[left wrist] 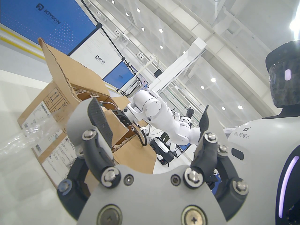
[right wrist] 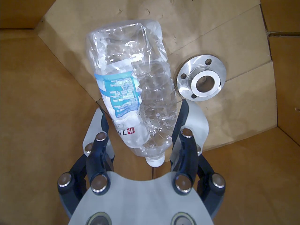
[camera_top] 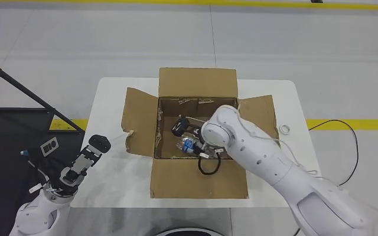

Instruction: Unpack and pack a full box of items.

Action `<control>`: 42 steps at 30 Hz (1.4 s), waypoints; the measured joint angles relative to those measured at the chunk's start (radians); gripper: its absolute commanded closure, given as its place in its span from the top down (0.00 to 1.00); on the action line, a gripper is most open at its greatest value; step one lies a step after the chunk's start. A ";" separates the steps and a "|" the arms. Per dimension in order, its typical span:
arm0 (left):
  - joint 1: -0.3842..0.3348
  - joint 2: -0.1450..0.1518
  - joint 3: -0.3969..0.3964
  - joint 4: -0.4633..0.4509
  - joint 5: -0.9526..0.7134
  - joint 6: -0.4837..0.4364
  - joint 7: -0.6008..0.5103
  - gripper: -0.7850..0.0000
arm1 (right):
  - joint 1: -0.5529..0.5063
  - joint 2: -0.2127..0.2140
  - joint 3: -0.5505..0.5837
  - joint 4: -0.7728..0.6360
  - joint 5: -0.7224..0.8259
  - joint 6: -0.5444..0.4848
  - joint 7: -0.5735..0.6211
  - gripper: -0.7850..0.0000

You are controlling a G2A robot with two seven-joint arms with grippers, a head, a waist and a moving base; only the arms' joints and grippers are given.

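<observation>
Box (camera_top: 198, 82) holds bottle (right wrist: 133, 83) beside metal flange (right wrist: 201, 78).

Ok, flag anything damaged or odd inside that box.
The clear plastic bottle with a blue label is crushed and crumpled inside the brown cardboard box. The round steel flange beside it looks intact.

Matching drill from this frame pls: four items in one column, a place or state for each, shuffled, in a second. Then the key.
1 crushed plastic bottle
2 metal flange
3 left pincer
4 cardboard box

A open, empty, outside the box
B flaps folded out, on the white table
C flat on the box floor
D between the fingers of the right pincer

Pairs: 1-D, 2-C, 3-A, 4-B
</observation>
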 measured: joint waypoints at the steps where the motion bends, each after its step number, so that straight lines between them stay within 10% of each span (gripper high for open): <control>1: 0.000 0.000 0.000 0.000 0.000 0.000 0.000 1.00 | 0.002 -0.004 -0.004 0.009 -0.002 0.000 -0.005 0.69; 13: 0.000 0.000 0.000 0.000 0.000 0.000 0.000 1.00 | 0.031 -0.053 -0.035 0.115 -0.003 -0.007 -0.013 0.39; 20: 0.000 0.000 0.000 0.000 0.000 0.000 0.000 1.00 | 0.041 -0.070 -0.034 0.150 0.002 -0.020 -0.017 0.00; 42: 0.000 0.000 0.000 0.000 0.000 0.000 0.000 1.00 | -0.027 0.002 0.130 -0.012 -0.041 -0.043 0.043 0.00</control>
